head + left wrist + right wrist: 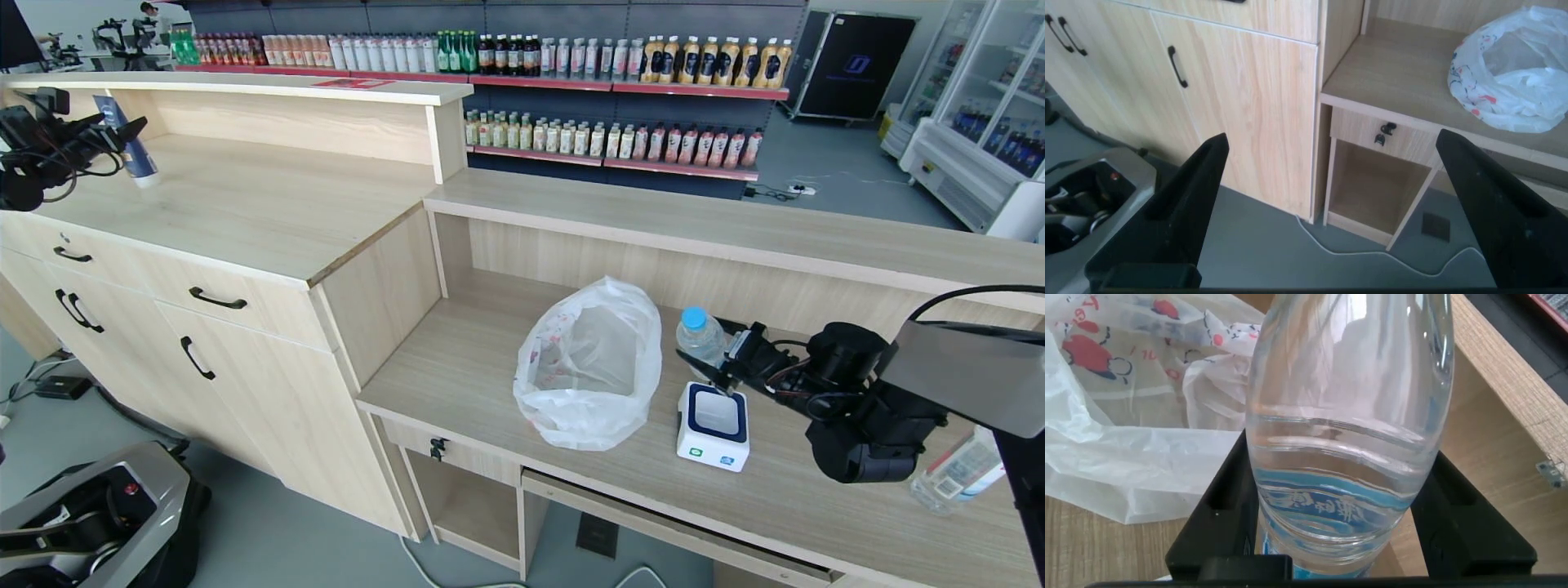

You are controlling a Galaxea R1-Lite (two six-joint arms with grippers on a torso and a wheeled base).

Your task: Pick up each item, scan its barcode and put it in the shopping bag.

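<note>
We see the right hand (pixel 712 359) clamped around a clear plastic water bottle with a blue cap (pixel 700 333), cap up, just beside the white-and-blue box scanner (pixel 713 425) on the pale wooden bench (pixel 473 367). The white translucent plastic shopping bag (pixel 588 367) stands next to the scanner. What looks like a second clear bottle (pixel 955 474) lies near the bench's right end. The left hand (pixel 1331 137) is spread open, holding nothing.

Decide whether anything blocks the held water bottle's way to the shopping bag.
Nothing visible does. The right gripper holds the water bottle by the scanner; the shopping bag sits right beside them on the robot's left, mouth open.
</note>
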